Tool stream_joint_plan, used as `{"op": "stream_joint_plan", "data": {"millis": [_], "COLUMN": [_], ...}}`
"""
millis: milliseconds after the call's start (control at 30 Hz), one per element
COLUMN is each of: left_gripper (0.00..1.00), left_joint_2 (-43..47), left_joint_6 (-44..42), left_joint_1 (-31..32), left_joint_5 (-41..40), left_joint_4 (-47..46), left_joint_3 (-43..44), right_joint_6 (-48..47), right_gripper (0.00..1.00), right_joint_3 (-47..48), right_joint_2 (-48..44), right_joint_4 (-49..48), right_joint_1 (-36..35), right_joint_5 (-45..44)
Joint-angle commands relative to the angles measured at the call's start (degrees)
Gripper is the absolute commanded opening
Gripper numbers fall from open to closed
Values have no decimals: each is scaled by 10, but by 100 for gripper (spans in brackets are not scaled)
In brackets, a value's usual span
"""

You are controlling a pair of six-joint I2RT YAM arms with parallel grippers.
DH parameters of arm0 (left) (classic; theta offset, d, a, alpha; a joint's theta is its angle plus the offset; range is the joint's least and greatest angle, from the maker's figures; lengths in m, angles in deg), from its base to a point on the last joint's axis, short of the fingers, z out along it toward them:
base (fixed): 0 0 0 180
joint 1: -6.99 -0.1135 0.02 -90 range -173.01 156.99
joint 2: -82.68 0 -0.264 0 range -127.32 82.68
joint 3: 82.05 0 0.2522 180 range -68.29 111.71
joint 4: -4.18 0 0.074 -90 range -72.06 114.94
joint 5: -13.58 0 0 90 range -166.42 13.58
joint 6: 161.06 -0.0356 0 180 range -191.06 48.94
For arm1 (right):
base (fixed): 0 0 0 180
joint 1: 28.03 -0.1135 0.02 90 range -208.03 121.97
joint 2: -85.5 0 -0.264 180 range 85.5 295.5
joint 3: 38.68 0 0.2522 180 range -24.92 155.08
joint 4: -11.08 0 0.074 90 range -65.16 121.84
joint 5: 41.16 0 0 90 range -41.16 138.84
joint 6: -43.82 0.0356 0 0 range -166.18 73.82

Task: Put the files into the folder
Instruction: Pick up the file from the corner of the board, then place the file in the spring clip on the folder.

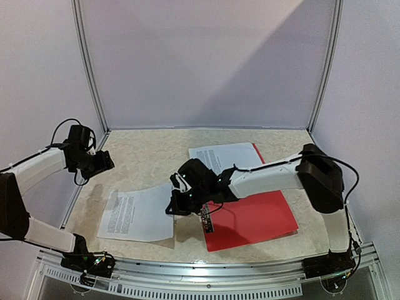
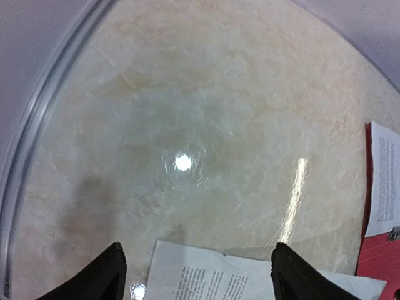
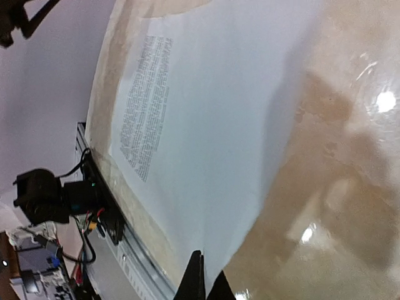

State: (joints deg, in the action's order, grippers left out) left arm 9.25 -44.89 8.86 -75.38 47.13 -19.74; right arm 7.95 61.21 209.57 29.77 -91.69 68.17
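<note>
One of the files, a white printed sheet (image 1: 137,215), is at front left, its right side lifted off the table. My right gripper (image 1: 175,205) is at its right edge, and in the right wrist view it (image 3: 209,282) is shut on that sheet's (image 3: 206,125) edge. The red folder (image 1: 256,219) lies open at front right. A second printed sheet (image 1: 222,156) rests over its far part. My left gripper (image 1: 103,164) hangs open above the table's left side. In its wrist view it (image 2: 200,272) holds nothing, with the sheet (image 2: 212,281) below and the folder (image 2: 375,259) at the right.
A metal rail (image 1: 206,275) runs along the near table edge, carrying both arm bases. The left arm's base (image 3: 44,197) shows beyond the sheet in the right wrist view. Pale walls and frame posts (image 1: 87,69) close the table on three sides.
</note>
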Motion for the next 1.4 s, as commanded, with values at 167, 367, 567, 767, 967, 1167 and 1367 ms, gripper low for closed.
{"op": "stream_joint_plan", "data": {"millis": [167,367,567,767,967,1167,1367], "left_gripper": [80,80,79,79,79,78,78], "left_joint_2": [37,15,-41,-73,-79,-81,-83], "left_joint_6": [-12,8,19,25,29,30,31], "left_joint_1": [26,83,145,182,191,195,201], "left_joint_5": [-46,-46,-49,-56,-58,-59,-62], "left_joint_4": [49,32,5,-8,-20,-23,-23], "left_joint_3": [37,28,28,35,28,22,22], "right_joint_6": [-217,-288,-358,-396,-410,-412,-419], "right_gripper": [0,0,0,0,0,0,0], "right_joint_3": [-135,-174,-211,-249,-276,-319,-337], "right_joint_2": [-287,-402,-443,-463,-478,-485,-481], "right_joint_4": [317,473,554,589,588,549,495], "right_joint_1": [122,223,280,331,336,337,336], "right_joint_5": [35,-46,-133,-152,-185,-152,-161]}}
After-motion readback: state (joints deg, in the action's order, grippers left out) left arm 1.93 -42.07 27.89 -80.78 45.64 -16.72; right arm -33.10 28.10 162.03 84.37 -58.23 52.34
